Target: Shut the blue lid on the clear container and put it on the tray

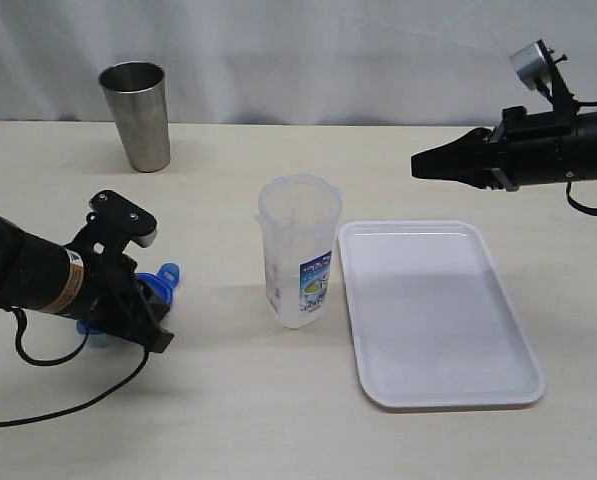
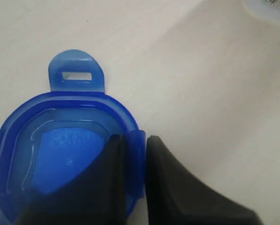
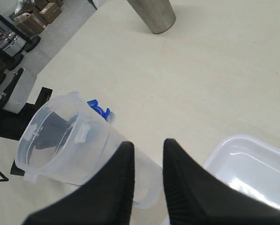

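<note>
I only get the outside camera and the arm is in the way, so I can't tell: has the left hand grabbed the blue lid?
Observer: Yes. The left wrist view shows the left hand clamped on the rim of the blue lid, gripping it from inside and outside.
Operator: Is there a hole in the flap?
Observer: Yes, the flap on the side next to the gripped one has a small slot through it.
Operator: Is the right hand holding anything?
Observer: No. The right wrist view shows the right hand open, with nothing in its grip.
</note>
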